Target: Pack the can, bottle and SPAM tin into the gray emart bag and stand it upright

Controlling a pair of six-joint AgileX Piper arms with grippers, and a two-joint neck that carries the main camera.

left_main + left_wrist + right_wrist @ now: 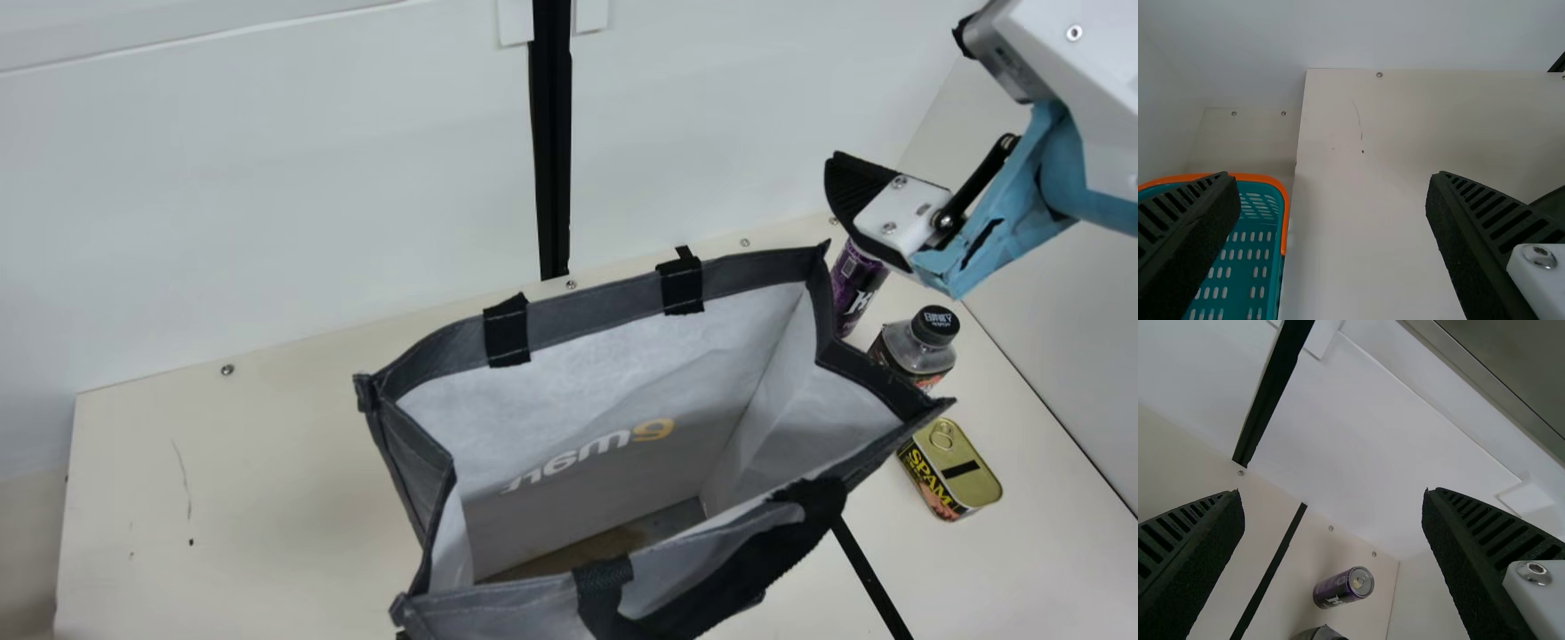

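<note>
Gray emart bag (591,295) stands upright on the cream counter (222,498), mouth wide open, gray-white lining and part of the inner bottom visible. Black near handle (738,582) droops over the near side. All three items sit outside the bag, in a row along its right side. Purple can (856,289) is farthest, upright; black-capped bottle (917,351) is in the middle, also upright; SPAM tin (956,467) is nearest, pull-ring lid up. Bag's right edge partly covers them, so whether any touches it is hard to say.

Right gripper (858,203) is up at the far right, above the can in the main view, released, fingers spread well apart with only air between in its wrist view. Left gripper (1330,177) also released, fingers wide, nothing held, over the left part of the counter. Teal basket with orange rim (1265,179) beside the counter's left edge. Black strip (551,160) runs down the far wall.
</note>
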